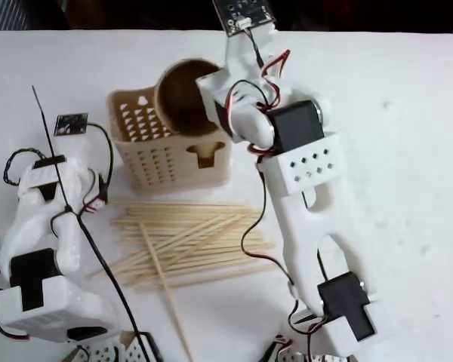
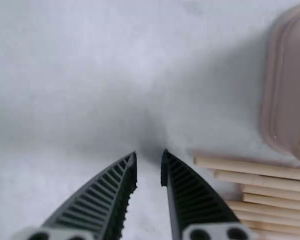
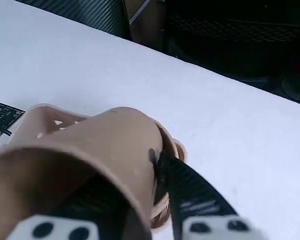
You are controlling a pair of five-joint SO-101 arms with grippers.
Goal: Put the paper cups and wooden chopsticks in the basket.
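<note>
Bright even light, glaring white table (image 1: pixel 408 113); soft shadow by left pincer (image 2: pixel 149 159)

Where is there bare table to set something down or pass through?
Bare: the table right of the right arm, and the far corner left of the basket. Crowded: between the arms, where chopsticks and cables lie in front of the basket, with the paper cup held over it.

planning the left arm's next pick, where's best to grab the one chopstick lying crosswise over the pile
Grip the crosswise chopstick near its free end, which sticks out of the pile toward the arm bases. Come straight down from above, straddling the shaft: there it lies flat and alone on the table, so neighbouring sticks likely won't get pinched.
</note>
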